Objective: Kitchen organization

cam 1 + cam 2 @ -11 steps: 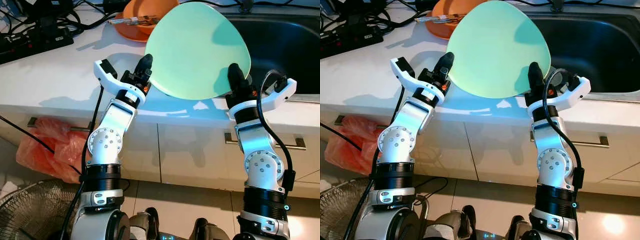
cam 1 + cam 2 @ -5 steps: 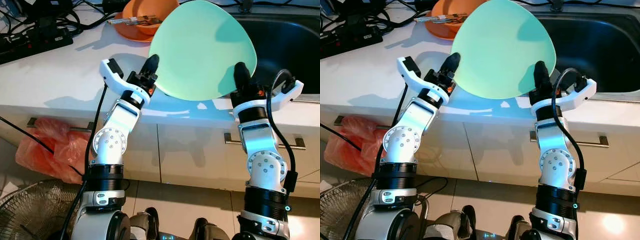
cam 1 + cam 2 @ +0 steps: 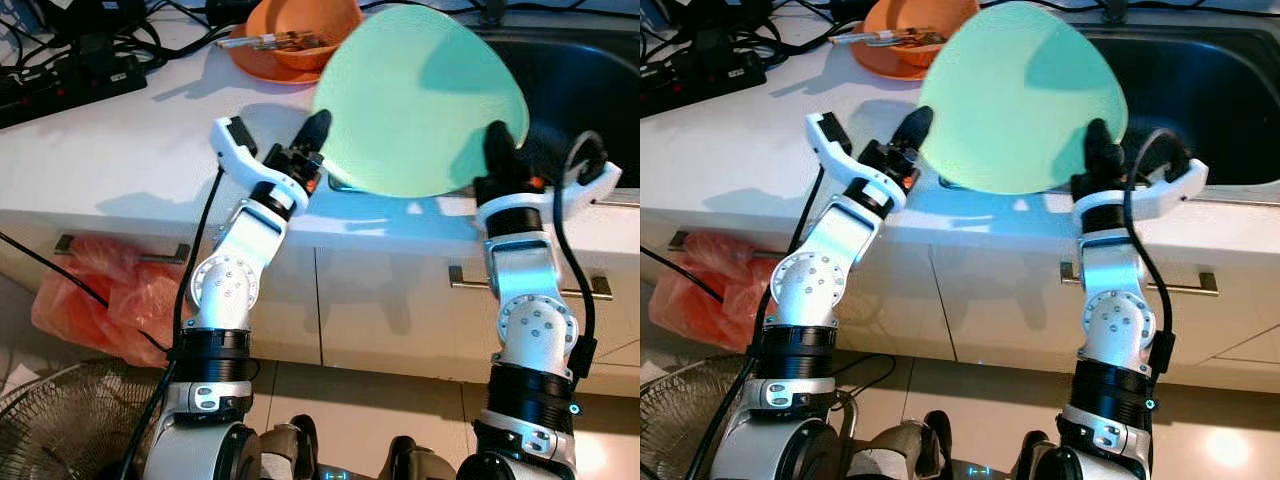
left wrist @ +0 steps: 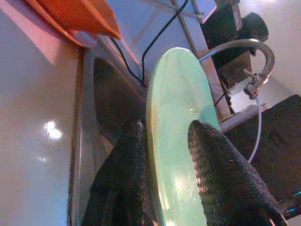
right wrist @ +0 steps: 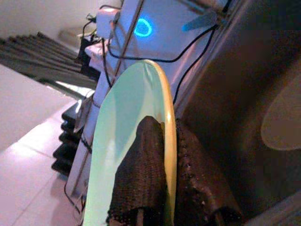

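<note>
One green plate is pinched by left gripper and right gripper over one sink.

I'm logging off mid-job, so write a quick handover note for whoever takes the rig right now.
Left gripper: clamped on the left rim of the green plate.
Right gripper: clamped on its right rim.
The plate is held up, tilted, over the sink. An orange bowl with utensils sits behind on the counter.
Done: plate lifted with both grippers.
Left: set it down; the destination is not evident.
</note>
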Tool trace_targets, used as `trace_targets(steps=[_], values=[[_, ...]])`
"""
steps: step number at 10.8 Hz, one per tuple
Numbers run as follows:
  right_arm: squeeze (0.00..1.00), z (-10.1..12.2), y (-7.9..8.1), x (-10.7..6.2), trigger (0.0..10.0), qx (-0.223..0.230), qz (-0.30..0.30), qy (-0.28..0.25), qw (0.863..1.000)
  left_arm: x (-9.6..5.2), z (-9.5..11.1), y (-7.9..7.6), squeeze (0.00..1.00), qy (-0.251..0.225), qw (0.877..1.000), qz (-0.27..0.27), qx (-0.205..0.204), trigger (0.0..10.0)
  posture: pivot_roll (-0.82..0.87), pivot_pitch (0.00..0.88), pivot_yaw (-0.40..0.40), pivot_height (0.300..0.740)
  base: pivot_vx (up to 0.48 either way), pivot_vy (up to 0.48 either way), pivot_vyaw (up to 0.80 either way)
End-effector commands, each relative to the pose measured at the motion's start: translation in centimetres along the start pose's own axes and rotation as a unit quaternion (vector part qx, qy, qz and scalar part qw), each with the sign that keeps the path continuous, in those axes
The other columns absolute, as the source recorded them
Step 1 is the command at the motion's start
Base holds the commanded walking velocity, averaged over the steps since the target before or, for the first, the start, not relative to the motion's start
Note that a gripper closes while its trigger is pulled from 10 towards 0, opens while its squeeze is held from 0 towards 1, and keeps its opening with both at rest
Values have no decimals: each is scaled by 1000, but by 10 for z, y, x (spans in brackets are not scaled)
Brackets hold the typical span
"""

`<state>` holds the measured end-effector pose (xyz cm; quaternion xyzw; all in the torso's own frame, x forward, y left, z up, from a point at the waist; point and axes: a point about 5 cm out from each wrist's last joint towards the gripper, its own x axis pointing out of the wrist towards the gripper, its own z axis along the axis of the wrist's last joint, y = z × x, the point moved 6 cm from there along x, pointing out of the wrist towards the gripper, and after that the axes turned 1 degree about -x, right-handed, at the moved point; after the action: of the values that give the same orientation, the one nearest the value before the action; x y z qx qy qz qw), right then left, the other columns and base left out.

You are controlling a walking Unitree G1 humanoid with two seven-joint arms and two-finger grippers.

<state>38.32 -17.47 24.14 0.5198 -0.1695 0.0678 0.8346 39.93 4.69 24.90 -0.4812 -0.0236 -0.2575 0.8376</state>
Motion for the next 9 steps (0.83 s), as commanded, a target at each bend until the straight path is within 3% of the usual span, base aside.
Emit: trace_targets(steps=[1, 2, 6, 8, 9], values=[[0, 6, 4, 3, 0, 11, 2, -16, 1000, 3, -12, -19, 0, 12, 999, -30, 9, 10000, 67, 162, 75, 740, 0, 0, 0], [0, 15, 1, 6, 0, 16, -9, -35, 999, 2, -19, -21, 0, 30, 996, -35, 74, 10000, 68, 159, 76, 740, 0, 0, 0], [0, 34, 2, 17, 0, 28, -19, -73, 997, -4, -34, -22, 0, 68, 981, -41, 179, 10000, 65, 159, 76, 740, 0, 0, 0], [0, 43, 5, 25, 0, 1, -19, -86, 996, -8, -43, -19, 0, 104, 947, -55, 298, 10000, 65, 160, 75, 740, 0, 0, 0], [0, 46, 9, 29, 0, -16, -13, -88, 996, -15, -42, -21, 0, 121, 936, -87, 319, 10000, 68, 158, 74, 740, 0, 0, 0]])
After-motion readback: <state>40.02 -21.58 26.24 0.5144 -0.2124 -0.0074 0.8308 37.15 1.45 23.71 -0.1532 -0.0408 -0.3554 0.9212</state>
